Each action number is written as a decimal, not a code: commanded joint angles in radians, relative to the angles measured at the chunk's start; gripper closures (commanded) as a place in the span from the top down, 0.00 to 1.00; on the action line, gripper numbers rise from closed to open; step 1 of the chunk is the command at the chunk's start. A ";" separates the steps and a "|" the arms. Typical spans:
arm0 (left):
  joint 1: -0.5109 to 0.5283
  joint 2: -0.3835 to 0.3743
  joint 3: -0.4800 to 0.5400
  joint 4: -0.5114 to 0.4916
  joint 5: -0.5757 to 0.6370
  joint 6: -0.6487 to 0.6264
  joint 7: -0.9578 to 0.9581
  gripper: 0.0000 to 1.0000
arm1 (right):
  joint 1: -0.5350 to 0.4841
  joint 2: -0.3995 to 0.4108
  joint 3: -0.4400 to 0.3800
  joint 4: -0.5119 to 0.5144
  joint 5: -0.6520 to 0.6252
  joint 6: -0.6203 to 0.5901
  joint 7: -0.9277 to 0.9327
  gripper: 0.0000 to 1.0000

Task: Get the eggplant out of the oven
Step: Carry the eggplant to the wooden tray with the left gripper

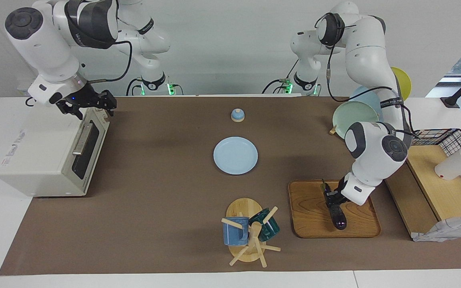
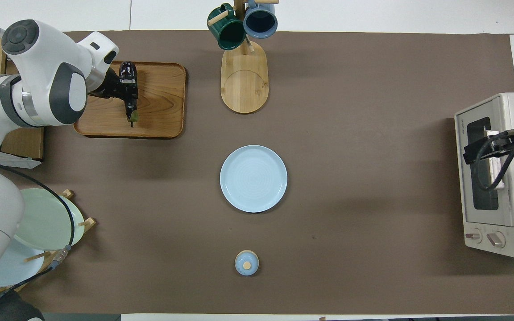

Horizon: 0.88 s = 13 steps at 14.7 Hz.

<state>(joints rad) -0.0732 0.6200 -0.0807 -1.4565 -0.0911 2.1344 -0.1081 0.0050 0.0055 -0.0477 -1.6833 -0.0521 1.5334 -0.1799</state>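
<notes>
The eggplant (image 1: 337,214) lies on the wooden tray (image 1: 314,224) at lower right of the facing view, out of the oven (image 1: 50,156) at far left. The left tool (image 1: 330,196) is clenched on the eggplant's middle. The right tool (image 1: 90,105), fingers released, hovers over the oven's top front edge; the oven door is closed. A blue plate (image 1: 235,155) sits mid-surface, a mug rack (image 1: 250,232) just beside the tray, a plate rack (image 1: 354,116) at upper right.
</notes>
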 commanded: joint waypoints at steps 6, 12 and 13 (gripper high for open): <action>0.003 -0.035 0.006 -0.001 0.016 -0.046 0.041 1.00 | 0.015 -0.019 -0.017 -0.012 0.021 0.007 0.023 1.00; 0.003 -0.224 0.044 0.004 0.013 -0.207 0.027 1.00 | 0.017 -0.018 -0.014 0.007 0.063 0.048 0.128 1.00; 0.003 -0.262 0.047 0.002 0.014 -0.250 0.027 1.00 | 0.012 -0.018 -0.014 0.007 0.064 0.050 0.129 1.00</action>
<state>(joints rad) -0.0698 0.4515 -0.0488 -1.4294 -0.0909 1.9686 -0.0793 0.0251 -0.0018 -0.0594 -1.6734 -0.0143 1.5668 -0.0731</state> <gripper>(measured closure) 0.000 0.000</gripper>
